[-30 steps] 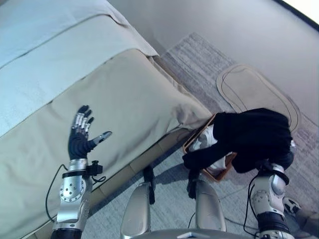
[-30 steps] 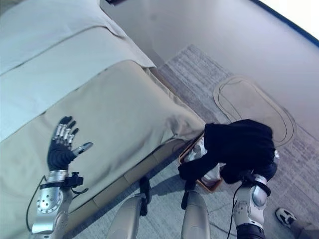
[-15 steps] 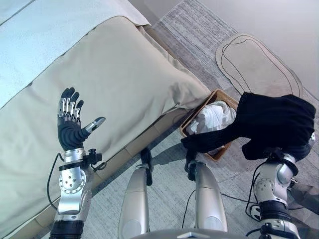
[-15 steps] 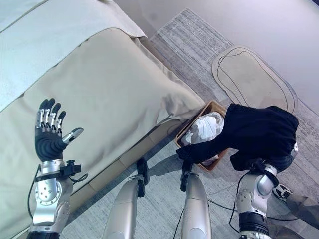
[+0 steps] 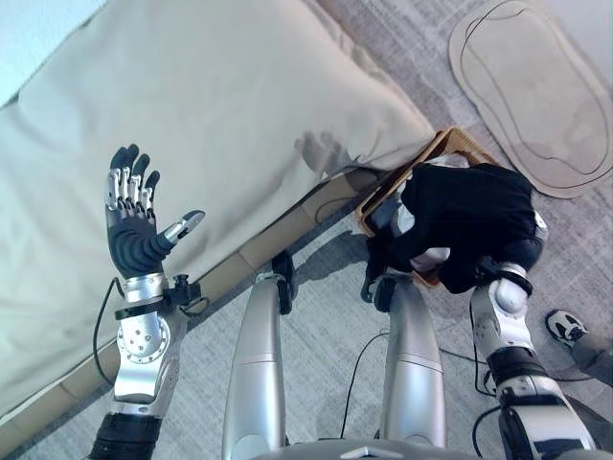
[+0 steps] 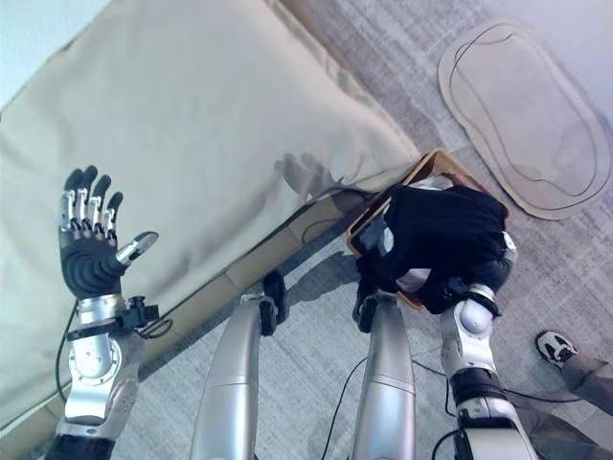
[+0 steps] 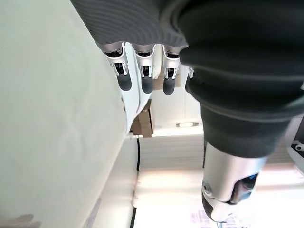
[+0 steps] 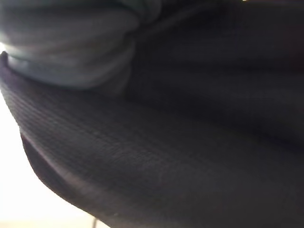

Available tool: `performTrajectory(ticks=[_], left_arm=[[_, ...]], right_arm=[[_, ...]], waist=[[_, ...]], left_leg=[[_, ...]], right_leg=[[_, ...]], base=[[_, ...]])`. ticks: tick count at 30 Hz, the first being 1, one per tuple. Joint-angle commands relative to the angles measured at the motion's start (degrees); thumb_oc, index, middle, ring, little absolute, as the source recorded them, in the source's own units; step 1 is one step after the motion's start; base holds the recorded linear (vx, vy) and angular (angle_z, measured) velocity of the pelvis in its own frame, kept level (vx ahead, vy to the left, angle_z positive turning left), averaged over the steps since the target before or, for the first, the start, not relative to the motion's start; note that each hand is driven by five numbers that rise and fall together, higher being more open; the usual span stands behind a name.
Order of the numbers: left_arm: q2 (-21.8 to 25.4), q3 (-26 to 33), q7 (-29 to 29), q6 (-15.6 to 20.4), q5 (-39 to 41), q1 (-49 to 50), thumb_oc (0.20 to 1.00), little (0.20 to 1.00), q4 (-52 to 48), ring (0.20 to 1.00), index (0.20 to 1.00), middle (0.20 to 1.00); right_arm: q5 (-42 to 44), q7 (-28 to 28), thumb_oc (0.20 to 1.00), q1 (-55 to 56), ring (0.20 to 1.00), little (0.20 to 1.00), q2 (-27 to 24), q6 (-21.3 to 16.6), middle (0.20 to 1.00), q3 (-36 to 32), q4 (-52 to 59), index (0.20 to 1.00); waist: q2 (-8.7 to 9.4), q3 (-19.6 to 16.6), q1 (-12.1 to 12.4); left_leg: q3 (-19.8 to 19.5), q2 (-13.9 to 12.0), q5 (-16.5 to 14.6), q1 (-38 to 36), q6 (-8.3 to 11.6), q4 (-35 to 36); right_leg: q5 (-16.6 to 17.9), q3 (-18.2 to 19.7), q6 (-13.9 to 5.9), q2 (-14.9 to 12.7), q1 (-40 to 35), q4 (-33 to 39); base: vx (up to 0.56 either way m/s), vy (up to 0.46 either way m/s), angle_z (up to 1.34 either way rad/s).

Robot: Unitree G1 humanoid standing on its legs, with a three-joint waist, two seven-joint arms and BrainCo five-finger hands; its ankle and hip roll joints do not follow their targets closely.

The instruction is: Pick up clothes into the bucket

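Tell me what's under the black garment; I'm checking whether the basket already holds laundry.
The black cloth garment drapes over the brown woven basket; pale cloth peeks out beneath. The rest of the inside is covered, as is the right hand.

No readable text or labels.

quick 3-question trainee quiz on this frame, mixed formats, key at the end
1. True or false: the left hand is holding a garment.
2. Multiple choice: where is the black garment? A) flat on the bed B) draped over the right arm's end, above the basket C) on the oval mat
3. Short answer: what already lies in the basket?

Key
1. False: its fingers are straight and spread, raised over the bed, holding nothing.
2. B: the garment hides the right hand, so its grip cannot be read.
3. A white garment, partly visible under the black one.
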State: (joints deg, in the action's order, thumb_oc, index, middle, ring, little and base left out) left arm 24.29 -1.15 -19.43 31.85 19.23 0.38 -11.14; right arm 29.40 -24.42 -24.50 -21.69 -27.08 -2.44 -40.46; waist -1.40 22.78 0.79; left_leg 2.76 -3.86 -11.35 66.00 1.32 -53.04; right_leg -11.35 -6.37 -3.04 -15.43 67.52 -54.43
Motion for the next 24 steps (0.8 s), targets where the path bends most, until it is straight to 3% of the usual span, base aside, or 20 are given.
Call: performTrajectory(ticks=[1, 11, 24], left_arm=[[-0.13, -0.76, -2.17, 4.39, -1.29, 0.04, 1.000, 1.000, -4.92, 1.000, 1.000, 1.000], [0.16, -4.19, -3.21, 3.77, 0.71, -0.34, 1.000, 1.000, -6.45, 1.000, 1.000, 1.000], [0.69, -5.24, -4.83, 2.82, 2.27, -0.79, 1.000, 1.000, -8.98, 1.000, 1.000, 1.000]], right_arm=[[-1.64, -1.41, 0.200, -2.56, 0.200, 0.200, -5.12, -0.59, 0.200, 1.63, -1.43, 0.200], [1.42, -4.97, 0.200, -14.24, 0.200, 0.200, -10.10, 1.45, 0.200, 1.85, -13.17, 0.200], [3.95, -9.95, 0.200, -24.26, 0.200, 0.200, -16.14, 5.46, 0.200, 1.80, -27.76, 0.200]], waist=[[-2.11, -3.72, 0.10], [-3.33, -1.94, 1.28], [-4.08, -1.97, 1.68]], left_leg=[[-0.85, -0.03, 1.60, 3.42, -0.07, 1.65], [-0.27, 0.65, 1.48, 8.56, -0.76, -0.90], [0.62, 0.86, 0.57, 9.88, -1.34, -2.08]], right_leg=[[4.12, 3.94, -3.98, -0.84, 1.14, 2.93], [3.87, 5.93, -3.59, -1.32, 7.48, -0.27], [3.73, 7.45, -3.64, -1.21, 10.07, -1.36]], base=[[0.00, 0.041, -0.01], [0.00, 0.013, 0.01], [0.01, 0.006, 0.00]])
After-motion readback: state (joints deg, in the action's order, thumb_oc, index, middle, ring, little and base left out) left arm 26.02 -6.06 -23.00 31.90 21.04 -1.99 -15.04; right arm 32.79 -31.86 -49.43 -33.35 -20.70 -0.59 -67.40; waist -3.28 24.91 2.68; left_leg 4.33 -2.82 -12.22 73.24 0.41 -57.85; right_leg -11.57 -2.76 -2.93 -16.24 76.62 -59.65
